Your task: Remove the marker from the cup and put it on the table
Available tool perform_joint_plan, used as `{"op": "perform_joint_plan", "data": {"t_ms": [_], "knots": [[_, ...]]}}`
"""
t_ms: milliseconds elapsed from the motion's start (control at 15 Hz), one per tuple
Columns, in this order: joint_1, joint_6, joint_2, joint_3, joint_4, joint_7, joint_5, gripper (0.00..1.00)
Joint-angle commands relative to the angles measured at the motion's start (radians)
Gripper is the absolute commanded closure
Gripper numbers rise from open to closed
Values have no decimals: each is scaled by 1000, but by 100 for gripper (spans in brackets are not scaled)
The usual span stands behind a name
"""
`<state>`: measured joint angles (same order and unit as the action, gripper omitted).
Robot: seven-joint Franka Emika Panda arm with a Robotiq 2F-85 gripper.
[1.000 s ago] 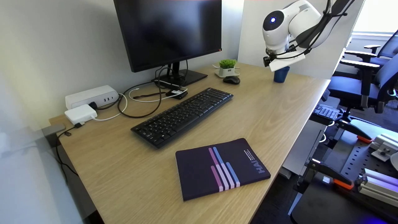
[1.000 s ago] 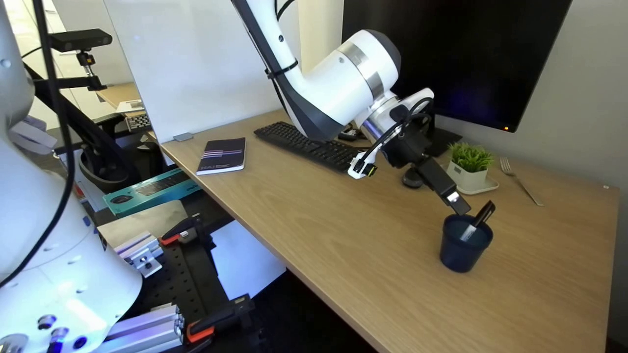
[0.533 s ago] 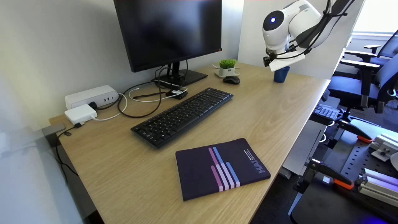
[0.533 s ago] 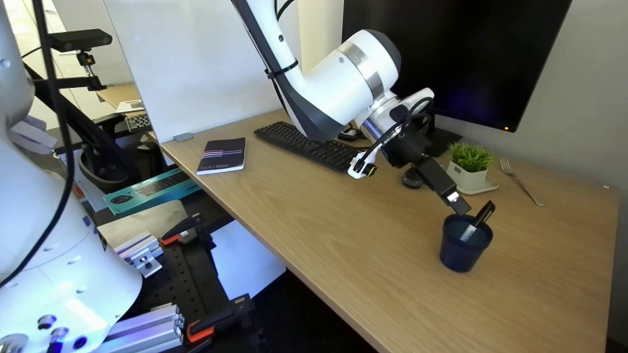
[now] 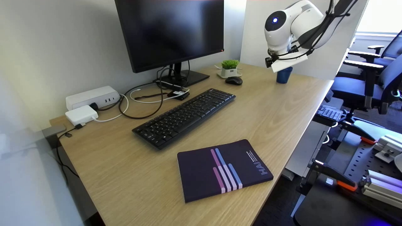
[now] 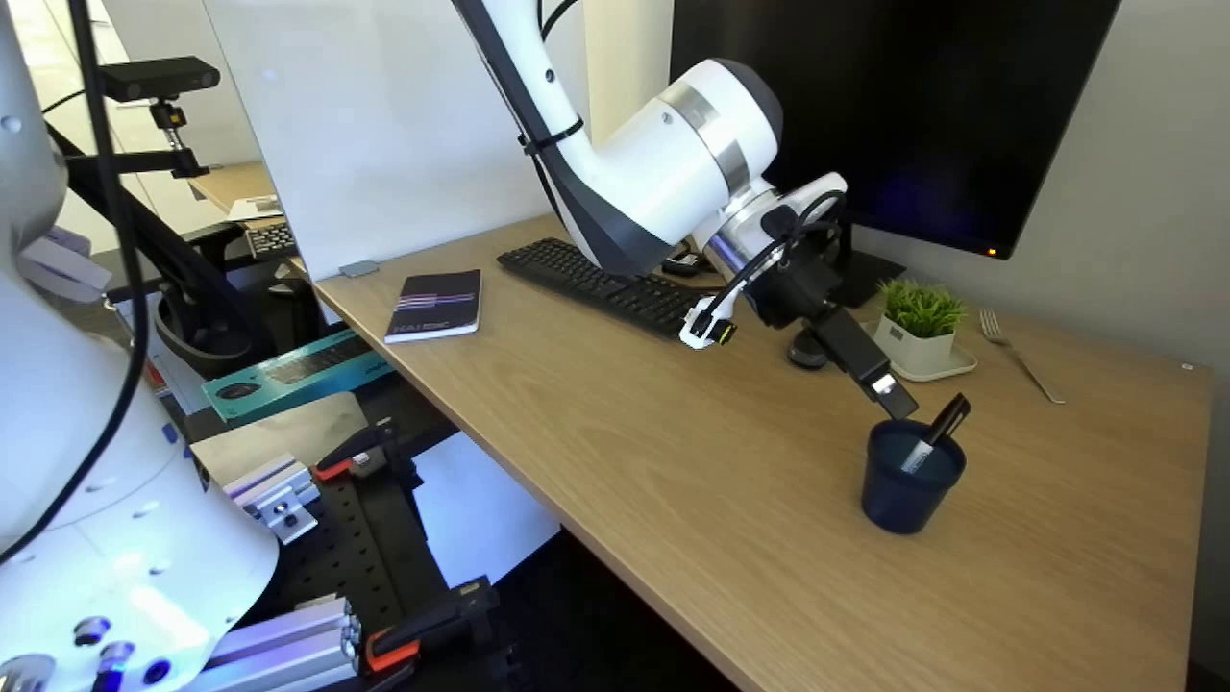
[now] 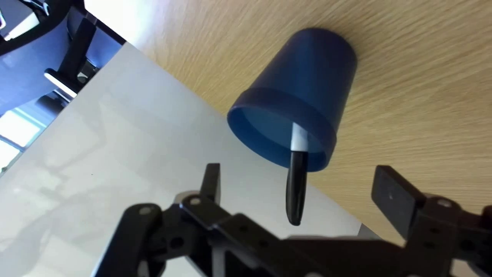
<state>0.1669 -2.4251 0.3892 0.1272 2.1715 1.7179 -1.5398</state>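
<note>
The marker (image 7: pixel 296 188) has a black cap end and a white section. It leans in the dark blue cup (image 7: pixel 307 69), its black end sticking out over the rim. The marker (image 6: pixel 949 418) and cup (image 6: pixel 901 495) also show in an exterior view; the cup stands upright on the wood-grain table (image 6: pixel 730 481). In an exterior view the cup (image 5: pixel 284 76) is partly behind the wrist and the marker is hidden. My gripper (image 7: pixel 299 179) is open, with fingers (image 7: pixel 396 200) on either side of the marker's black end, not touching it. The gripper (image 6: pixel 899 399) is just above the cup's rim.
A potted plant (image 6: pixel 918 332) on a saucer, a mouse (image 6: pixel 807 349) and a fork (image 6: pixel 1020 358) lie near the gripper. A keyboard (image 5: pixel 185 116), a notebook (image 5: pixel 224 169) and a monitor (image 5: pixel 176 31) are further along the table. A white panel (image 7: pixel 115 154) stands behind the cup.
The arm has barely moved. The marker and cup have not moved.
</note>
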Motion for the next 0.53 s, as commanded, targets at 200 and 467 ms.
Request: {"op": "perform_joint_plan", "data": {"t_ms": [200,467], "knots": [[-15,26,37,-4,-35,65,-66,0],[-4,39,62,-3,-62,139,-151,0]]}}
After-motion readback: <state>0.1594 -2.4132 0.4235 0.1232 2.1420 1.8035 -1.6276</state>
